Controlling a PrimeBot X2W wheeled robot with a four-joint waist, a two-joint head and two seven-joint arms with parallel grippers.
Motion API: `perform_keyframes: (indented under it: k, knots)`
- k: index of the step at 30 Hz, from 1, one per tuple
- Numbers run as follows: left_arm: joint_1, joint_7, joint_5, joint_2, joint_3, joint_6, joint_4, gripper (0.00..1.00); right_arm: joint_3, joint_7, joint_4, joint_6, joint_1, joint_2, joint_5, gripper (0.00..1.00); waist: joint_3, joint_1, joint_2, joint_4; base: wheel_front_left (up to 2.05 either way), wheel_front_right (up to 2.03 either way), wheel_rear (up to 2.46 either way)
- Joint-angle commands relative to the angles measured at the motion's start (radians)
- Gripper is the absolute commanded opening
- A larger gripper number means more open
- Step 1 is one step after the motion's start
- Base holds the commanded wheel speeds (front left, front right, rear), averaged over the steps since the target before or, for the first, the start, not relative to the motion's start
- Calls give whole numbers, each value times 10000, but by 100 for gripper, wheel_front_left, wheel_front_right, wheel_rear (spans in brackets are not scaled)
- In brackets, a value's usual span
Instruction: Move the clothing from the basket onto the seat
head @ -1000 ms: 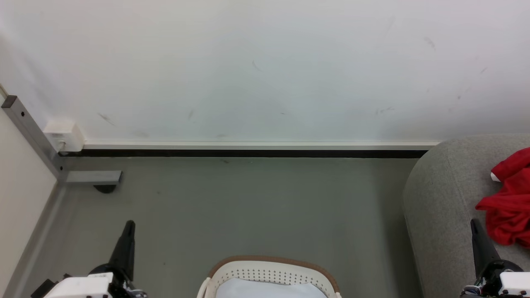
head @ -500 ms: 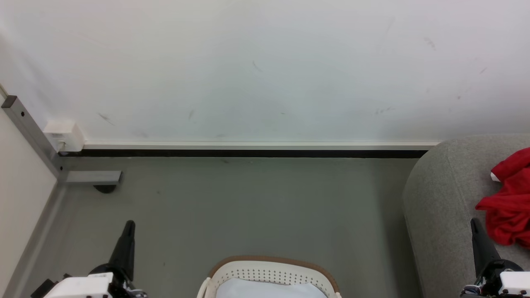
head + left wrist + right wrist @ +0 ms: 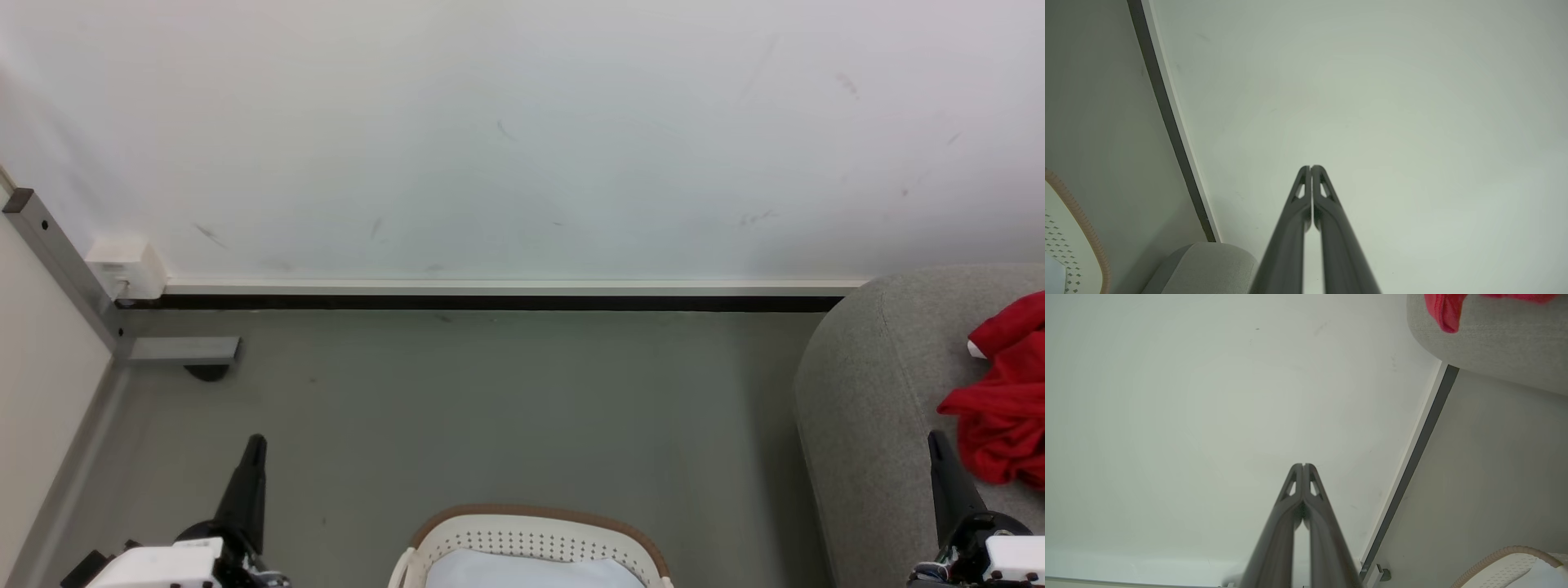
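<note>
In the head view, nothing is seen to have changed from the earlier pictures. The left gripper [image 3: 255, 443] and the right gripper [image 3: 935, 438] are held at the same low corners, fingers pointing up, and no cloth is carried. The basket [image 3: 539, 515] is found on the floor [image 3: 490, 408] at the bottom middle, with a pale garment [image 3: 531, 570] lying inside it. The seat [image 3: 873, 392] stands at the right, apart from the basket, with a red garment [image 3: 1000, 408] already laid on it. The stillness is judged to be a pause between transfers, with the pale piece left to fetch.

In the left wrist view, the left gripper's fingers are pressed together on nothing and aimed at the wall [image 3: 1412, 102].

In the right wrist view, the right gripper is likewise closed and empty, with the seat and red garment at the upper right
</note>
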Motion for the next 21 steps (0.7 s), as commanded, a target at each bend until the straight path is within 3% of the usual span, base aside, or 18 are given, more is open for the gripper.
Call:
perform_keyframes:
  k: [1,21]
  knots:
    - [-62,50,-120,73,17,-65,-20,0,-48,6,11,-21,-65,17,-22,0,0,0,-1,0,0,0,0]
    - [-60,49,-122,73,15,-65,-22,0,-55,14,12,-21,-66,23,-31,0,0,0,-1,0,0,0,0]
